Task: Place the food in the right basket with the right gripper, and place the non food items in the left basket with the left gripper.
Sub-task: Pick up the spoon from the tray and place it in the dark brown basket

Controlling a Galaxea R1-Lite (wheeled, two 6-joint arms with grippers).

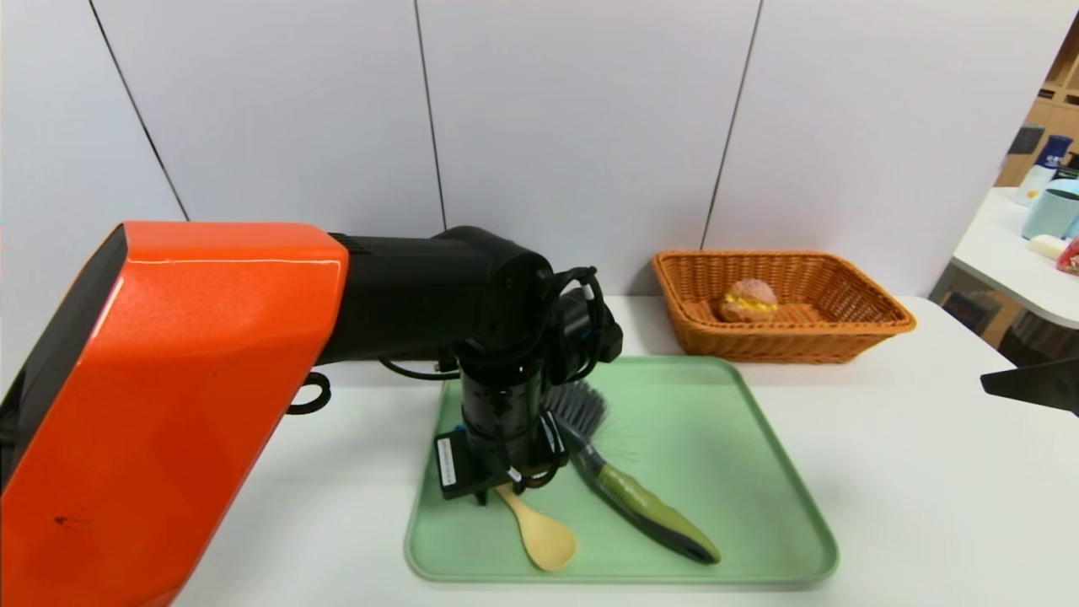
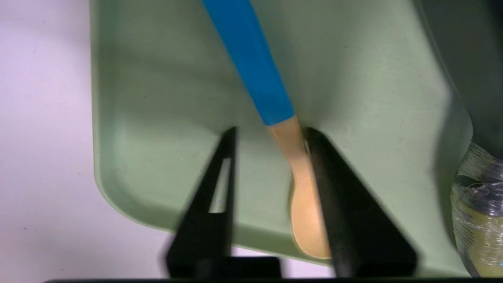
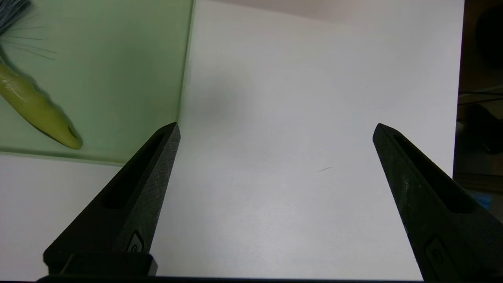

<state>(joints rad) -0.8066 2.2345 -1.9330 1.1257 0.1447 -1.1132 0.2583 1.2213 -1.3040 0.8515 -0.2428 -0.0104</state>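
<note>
The left gripper (image 2: 271,131) points down at the green tray (image 1: 759,506), its fingers (image 2: 334,188) part-way closed around the spoon (image 2: 292,153) — one touches the neck, the other stands clear. The brush (image 1: 641,502) lies just beside. The bun (image 1: 748,300) sits in the orange basket (image 1: 851,324). The right gripper (image 3: 275,129) hovers wide open over the white table (image 1: 927,472).

1. The brush (image 1: 628,489) lies slantwise just right of the left gripper (image 1: 497,493), blocking rightward passage low over the tray (image 1: 759,472).
2. The tray's right edge is bare.
3. The table (image 1: 927,489) between the tray and the right gripper (image 3: 275,129) is open.
</note>
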